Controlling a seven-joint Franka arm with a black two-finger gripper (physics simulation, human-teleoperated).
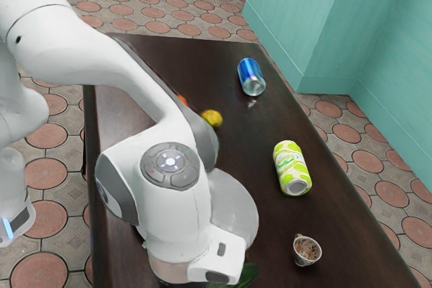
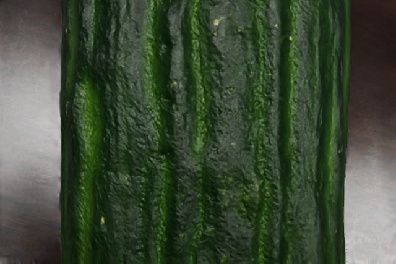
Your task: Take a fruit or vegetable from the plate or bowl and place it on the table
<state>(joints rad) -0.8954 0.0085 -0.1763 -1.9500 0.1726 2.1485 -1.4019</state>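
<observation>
Green cucumber (image 2: 204, 115), one, close under the gripper (image 1: 217, 262); grip undetermined, whether wide, narrow or holding cannot be told. Pale round dish (image 1: 233, 207), one, near the gripper, partly hidden by the arm. Paper cup (image 1: 307, 250), one, apart from the gripper, upper rim showing brown contents.

A smooth, glossy white arm of rounded segments (image 1: 128, 62) has curved grey trim (image 1: 204, 136), a round grey button pad (image 1: 170, 165) with a glowing pale centre, a dark slot (image 1: 221, 249) and a blue light strip (image 1: 7, 227).
</observation>
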